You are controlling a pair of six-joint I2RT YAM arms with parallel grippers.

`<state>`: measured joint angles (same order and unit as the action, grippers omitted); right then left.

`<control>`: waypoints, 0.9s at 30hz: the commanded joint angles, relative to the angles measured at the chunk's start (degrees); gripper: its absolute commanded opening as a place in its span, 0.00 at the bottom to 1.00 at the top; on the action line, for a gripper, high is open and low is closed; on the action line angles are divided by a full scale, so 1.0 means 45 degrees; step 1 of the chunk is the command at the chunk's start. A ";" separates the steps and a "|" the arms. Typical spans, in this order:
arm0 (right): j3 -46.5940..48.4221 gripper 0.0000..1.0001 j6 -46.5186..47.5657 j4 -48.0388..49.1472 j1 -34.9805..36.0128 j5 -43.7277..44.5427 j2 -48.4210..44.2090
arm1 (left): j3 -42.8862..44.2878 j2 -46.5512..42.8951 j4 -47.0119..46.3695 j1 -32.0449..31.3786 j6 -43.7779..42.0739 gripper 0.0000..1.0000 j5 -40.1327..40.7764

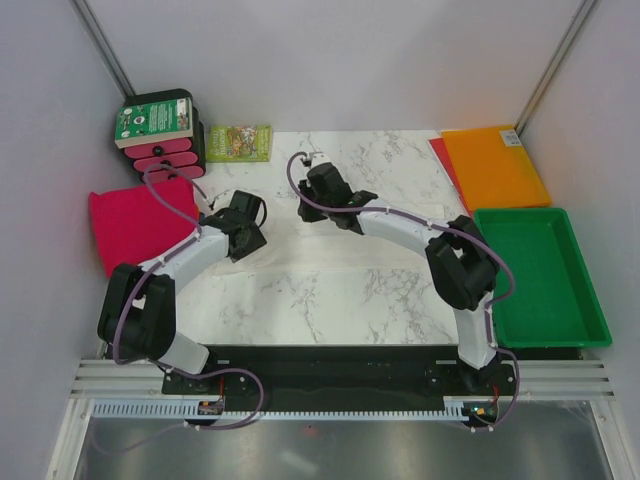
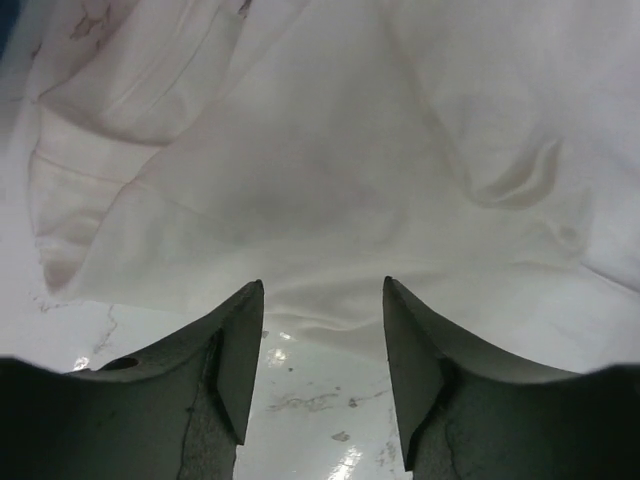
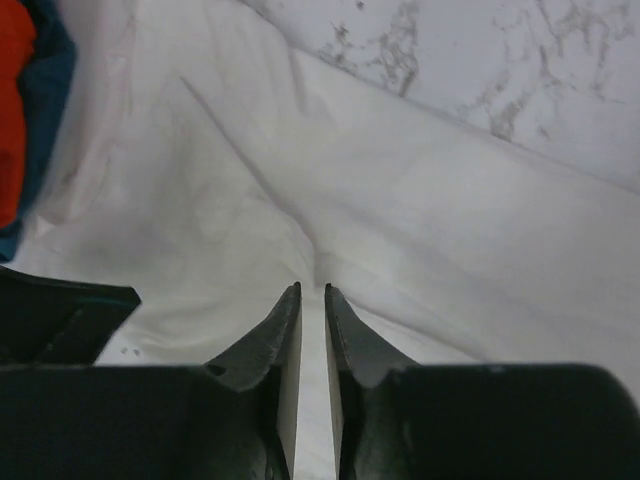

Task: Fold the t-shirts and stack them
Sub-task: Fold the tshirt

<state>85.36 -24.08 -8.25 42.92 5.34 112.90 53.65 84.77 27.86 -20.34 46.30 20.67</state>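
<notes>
While both arms reach over the counter point(image 1: 330, 290), the stock stands thus.

- White t-shirt point(image 2: 330, 170), one: spread wrinkled on the marble under both tools.
- Left tool point(image 2: 320, 290), one: jaws apart, straddling the shirt's near hem, gripping nothing.
- Right tool point(image 3: 312, 290), one: jaws all but closed, gripping nothing, above a crease in the same cloth.
- Pink t-shirt point(image 1: 130, 225), one: folded, at the left side.
- Orange t-shirt point(image 3: 10, 100) and blue t-shirt point(image 3: 50, 60), one each: glimpsed only at the margin of the right wrist view.
- Green tray point(image 1: 540, 275), one.
- Orange sheet point(image 1: 495, 165), one.

Risks, as I judge them: the thin cloth slipping out of a one-sided pinch, or the left tool closing on marble and missing the hem. Either would leave a crooked fold.
</notes>
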 commanded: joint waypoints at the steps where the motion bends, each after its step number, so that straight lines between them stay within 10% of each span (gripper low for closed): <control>1: 0.2433 0.15 -0.0508 -0.0275 0.0053 -0.1947 0.1588 | -0.0300 0.0789 0.0548 0.0690 0.1700 0.54 -0.0684; 9: 0.3921 0.02 -0.0724 -0.0686 0.0209 -0.4309 0.2956 | -0.0145 0.1942 0.0763 0.1531 0.1995 0.34 -0.1467; 27: 0.5209 0.00 -0.0977 -0.1584 0.0815 -0.6012 0.4948 | -0.0086 0.2139 0.0997 0.1531 0.1898 0.30 -0.1429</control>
<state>105.19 -27.49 -13.65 47.03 -20.69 131.55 53.19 93.23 31.44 -13.58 52.77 14.92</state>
